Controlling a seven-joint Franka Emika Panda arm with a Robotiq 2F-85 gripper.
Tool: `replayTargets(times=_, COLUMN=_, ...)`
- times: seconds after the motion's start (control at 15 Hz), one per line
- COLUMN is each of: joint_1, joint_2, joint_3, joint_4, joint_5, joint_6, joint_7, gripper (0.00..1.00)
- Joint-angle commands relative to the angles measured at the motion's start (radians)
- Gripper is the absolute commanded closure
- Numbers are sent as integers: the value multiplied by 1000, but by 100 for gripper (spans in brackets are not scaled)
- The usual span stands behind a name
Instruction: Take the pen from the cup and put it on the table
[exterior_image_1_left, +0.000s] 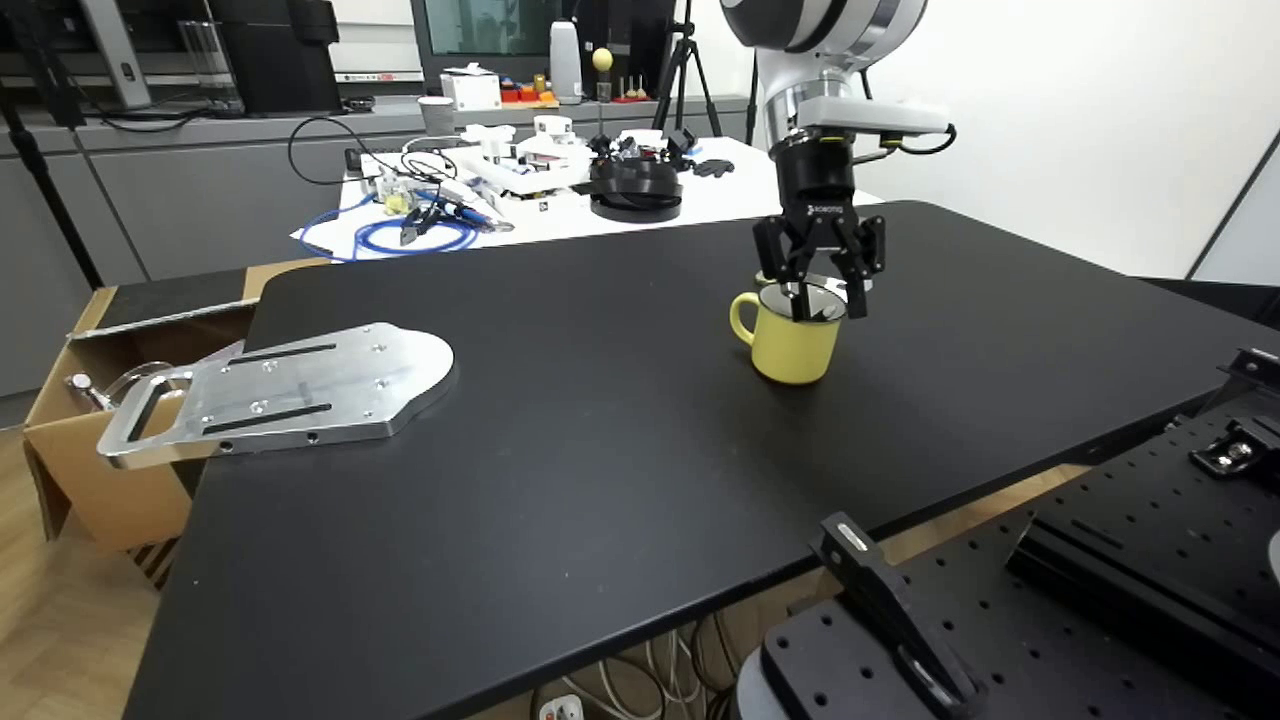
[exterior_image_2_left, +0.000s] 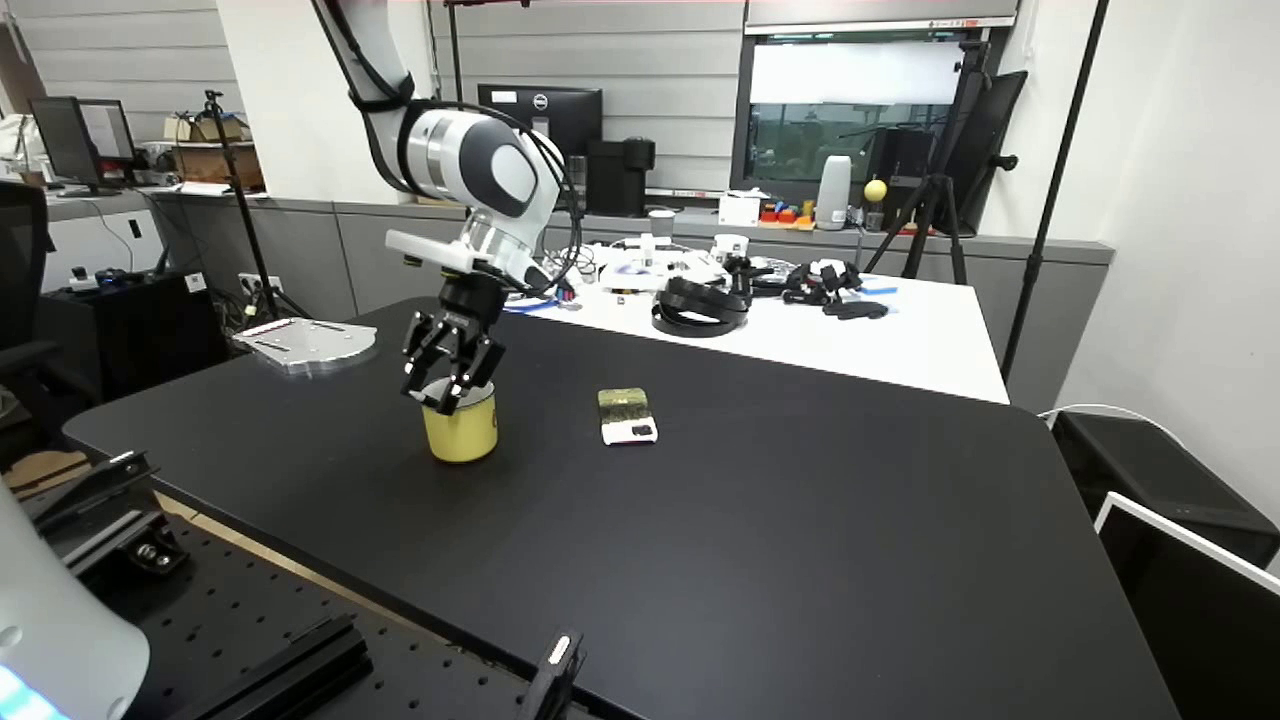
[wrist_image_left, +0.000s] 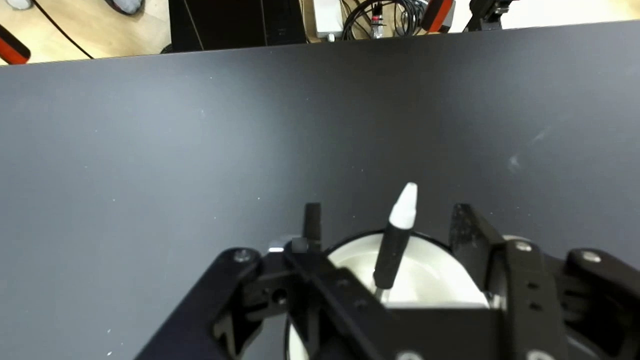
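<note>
The yellow cup (exterior_image_1_left: 790, 350) stands upright on the black table (exterior_image_1_left: 560, 500); both also show in an exterior view, the cup (exterior_image_2_left: 462, 432) and the table (exterior_image_2_left: 760, 560). In the wrist view the pen (wrist_image_left: 392, 257), black with a white end, leans in the cup (wrist_image_left: 440, 280) with its white end above the rim. My gripper (wrist_image_left: 388, 220) is open, its fingers on either side of the pen with gaps on both sides. In both exterior views the gripper (exterior_image_1_left: 828, 300) (exterior_image_2_left: 436, 395) points down at the cup's mouth. I cannot make out the pen there.
A silver metal plate with a handle (exterior_image_1_left: 300, 385) lies at the table's edge. A small white and dull gold object (exterior_image_2_left: 627, 417) lies near the cup. A cluttered white table (exterior_image_2_left: 900, 345) stands behind. A black perforated base (exterior_image_1_left: 1100, 560) adjoins the table's edge.
</note>
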Motion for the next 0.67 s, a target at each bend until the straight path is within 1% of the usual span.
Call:
replayTargets(times=0.0, joint_1=3, joint_2=0, joint_3=9, joint_4=10, joint_5=1, joint_6=14, joint_7=5, gripper=62)
replayTargets(times=0.13, joint_1=4, joint_2=-4, joint_3=12, joint_4=7, joint_5=2, joint_6=14, joint_7=4, gripper=74)
replayTargets(times=0.33, joint_1=4, joint_2=-17, joint_3=18, joint_4=-1, joint_5=6, joint_6=13, joint_7=1, gripper=96)
replayTargets(times=0.47, joint_1=3, joint_2=-26, joint_3=23, joint_4=-4, joint_5=11, joint_6=7, joint_7=-5, gripper=100)
replayTargets(times=0.53, joint_1=2, joint_2=-35, joint_3=26, joint_4=-7, joint_5=15, joint_6=0, joint_7=-8, gripper=100)
replayTargets(times=0.6, joint_1=-1, joint_2=-48, joint_3=31, joint_4=-8, joint_5=20, joint_6=-12, joint_7=-13, gripper=97)
